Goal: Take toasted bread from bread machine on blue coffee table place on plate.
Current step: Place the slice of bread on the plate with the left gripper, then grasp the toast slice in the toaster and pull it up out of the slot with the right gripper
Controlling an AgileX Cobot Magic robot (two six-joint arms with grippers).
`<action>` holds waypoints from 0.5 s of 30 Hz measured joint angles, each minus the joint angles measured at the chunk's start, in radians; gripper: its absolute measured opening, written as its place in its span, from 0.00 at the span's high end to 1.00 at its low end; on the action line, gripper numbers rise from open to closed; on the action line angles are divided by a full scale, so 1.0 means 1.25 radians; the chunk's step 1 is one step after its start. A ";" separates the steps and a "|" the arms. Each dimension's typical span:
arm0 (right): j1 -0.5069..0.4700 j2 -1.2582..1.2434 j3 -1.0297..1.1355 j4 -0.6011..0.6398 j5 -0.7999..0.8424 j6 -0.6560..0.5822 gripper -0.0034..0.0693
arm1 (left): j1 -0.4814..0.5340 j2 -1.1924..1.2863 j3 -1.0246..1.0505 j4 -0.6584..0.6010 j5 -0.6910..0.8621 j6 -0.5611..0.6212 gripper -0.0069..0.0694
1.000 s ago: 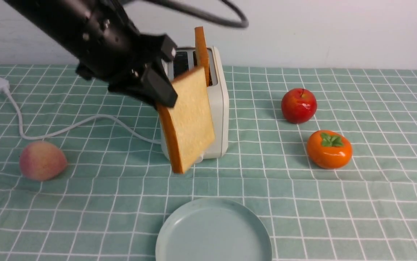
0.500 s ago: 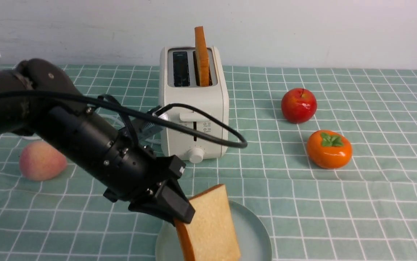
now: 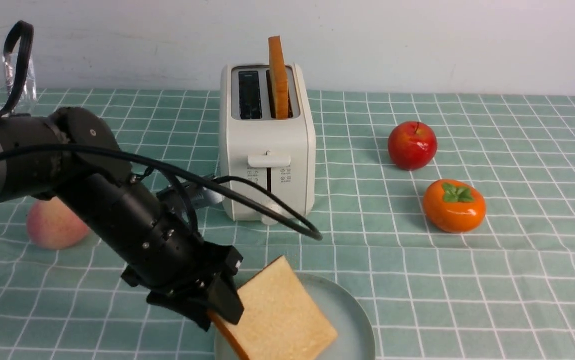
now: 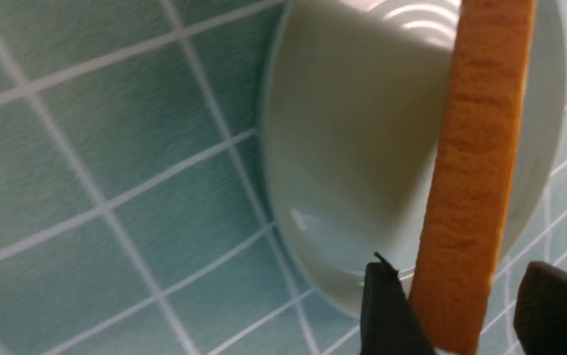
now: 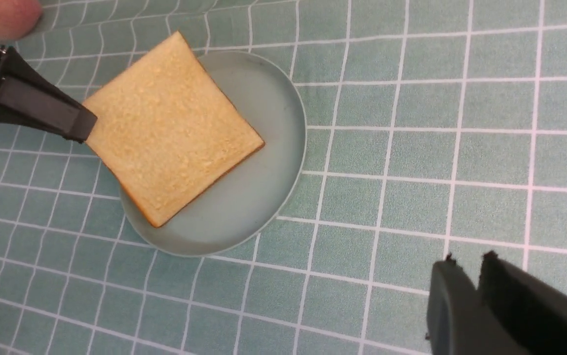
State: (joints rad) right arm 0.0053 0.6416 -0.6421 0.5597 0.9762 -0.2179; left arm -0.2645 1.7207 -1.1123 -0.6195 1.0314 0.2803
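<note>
One slice of toasted bread (image 3: 277, 315) leans tilted over the plate (image 3: 347, 320), its lower corner down on the plate (image 5: 263, 197). My left gripper (image 3: 219, 312) is at the slice's near-left corner. Its jaws stand open: the orange crust edge (image 4: 475, 172) rests against one finger, with a gap to the other. A second slice of toasted bread (image 3: 278, 75) stands upright in the right slot of the bread machine (image 3: 267, 150) on the blue coffee table (image 3: 517, 280). My right gripper (image 5: 468, 260) hovers over bare cloth to the plate's right, slightly open and holding nothing.
A red apple (image 3: 412, 145) and an orange persimmon (image 3: 454, 206) lie right of the bread machine. A peach (image 3: 54, 225) sits at the left, partly behind my left arm. A pale wall closes off the back of the table.
My left arm brought the slice down from in front of the bread machine to the plate. The slice has tipped flatter and the left jaws have spread apart.
</note>
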 joint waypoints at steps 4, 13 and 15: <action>0.000 0.072 -0.097 -0.008 0.092 0.061 0.84 | 0.000 -0.025 -0.007 0.110 -0.012 -0.085 0.46; 0.039 0.340 -0.427 -0.034 0.181 0.105 0.89 | 0.000 -0.145 -0.010 0.266 0.032 -0.245 0.87; 0.067 0.376 -0.474 -0.042 0.183 0.128 0.89 | 0.000 -0.175 -0.010 0.287 0.029 -0.275 0.93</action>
State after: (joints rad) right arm 0.0894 1.1117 -1.2341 0.5074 1.2049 -0.0575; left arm -0.2645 1.5020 -1.1243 -0.2608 1.0682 -0.0633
